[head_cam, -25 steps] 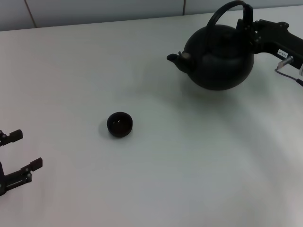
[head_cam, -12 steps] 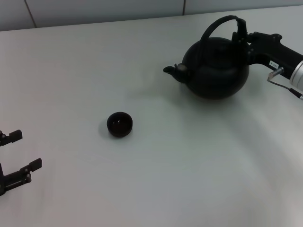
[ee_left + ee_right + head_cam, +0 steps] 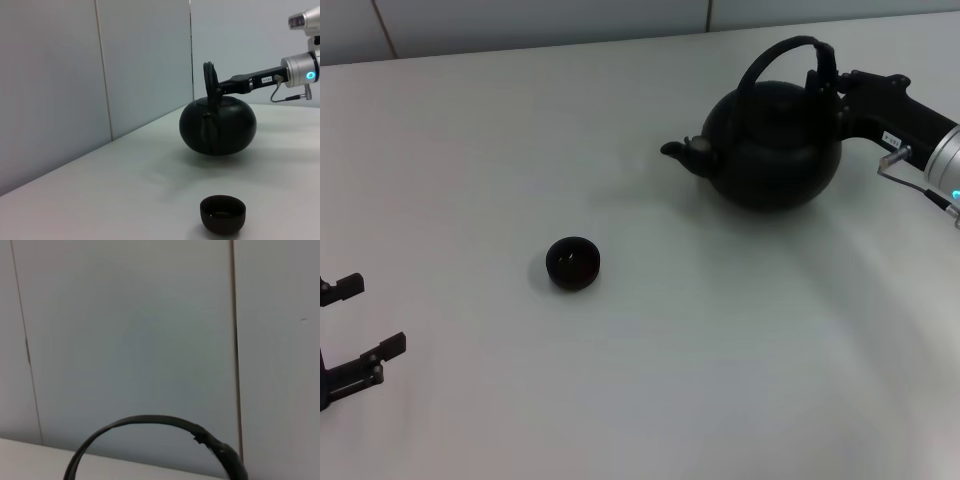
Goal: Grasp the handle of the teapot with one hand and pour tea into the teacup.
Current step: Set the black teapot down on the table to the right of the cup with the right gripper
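The matte-black teapot (image 3: 775,145) is at the far right of the table, spout (image 3: 678,152) pointing left toward the teacup. My right gripper (image 3: 825,78) is shut on the right side of the arched handle (image 3: 770,52) and holds the pot level, low over the table; I cannot tell whether it touches. The small dark teacup (image 3: 573,263) stands alone, well to the left and nearer me. The left wrist view shows the teapot (image 3: 218,125), the handle (image 3: 209,82) and the teacup (image 3: 223,214). The right wrist view shows only the handle's arch (image 3: 150,421). My left gripper (image 3: 378,315) is open, parked at the front left.
The white table (image 3: 670,380) runs to a pale panelled wall (image 3: 520,20) at the back. A thin cable loop (image 3: 905,170) hangs under my right wrist.
My right gripper has lowered the teapot toward the table and levelled it, its spout shifting slightly left. The teacup and left arm have not moved.
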Controlling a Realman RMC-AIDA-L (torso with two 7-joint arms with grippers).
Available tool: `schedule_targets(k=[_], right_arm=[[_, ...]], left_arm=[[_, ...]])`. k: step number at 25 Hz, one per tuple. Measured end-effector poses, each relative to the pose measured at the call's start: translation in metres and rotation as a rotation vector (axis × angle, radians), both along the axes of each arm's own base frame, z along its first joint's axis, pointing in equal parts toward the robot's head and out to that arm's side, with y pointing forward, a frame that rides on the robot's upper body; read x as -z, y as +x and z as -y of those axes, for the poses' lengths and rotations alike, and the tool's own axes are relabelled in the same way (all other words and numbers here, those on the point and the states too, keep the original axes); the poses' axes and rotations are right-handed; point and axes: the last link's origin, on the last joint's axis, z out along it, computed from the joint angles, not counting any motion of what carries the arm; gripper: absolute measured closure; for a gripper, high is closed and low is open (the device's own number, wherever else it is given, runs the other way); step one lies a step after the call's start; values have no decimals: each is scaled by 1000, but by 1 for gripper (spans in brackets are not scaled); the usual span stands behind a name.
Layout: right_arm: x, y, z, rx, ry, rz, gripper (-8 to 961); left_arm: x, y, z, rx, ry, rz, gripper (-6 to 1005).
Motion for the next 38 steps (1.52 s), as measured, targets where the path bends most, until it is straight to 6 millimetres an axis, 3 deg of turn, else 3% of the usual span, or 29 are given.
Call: schedule_targets(k=[13,20,26,28,33,38], right_arm=[[5,5,2,24,-13,16,771],[4,7,6,23,-12,12,589],[0,12,14,23,5,-6,508],[-4,15,26,-3,16,-28,481],[-10,23,52,-42,64,-67,242],[-15,36,91,-46,166,-115,232]], left_arm=[[2,0,-1,-5,3,-2,199],[3,0,-1,-6,3,-1,199],[3,1,-1,-5,1,-2,199],[3,1,-1,-4,0,-2,199],[2,1,-3,-1,3,-4,199],[1,1,-5,1,4,-9,199]])
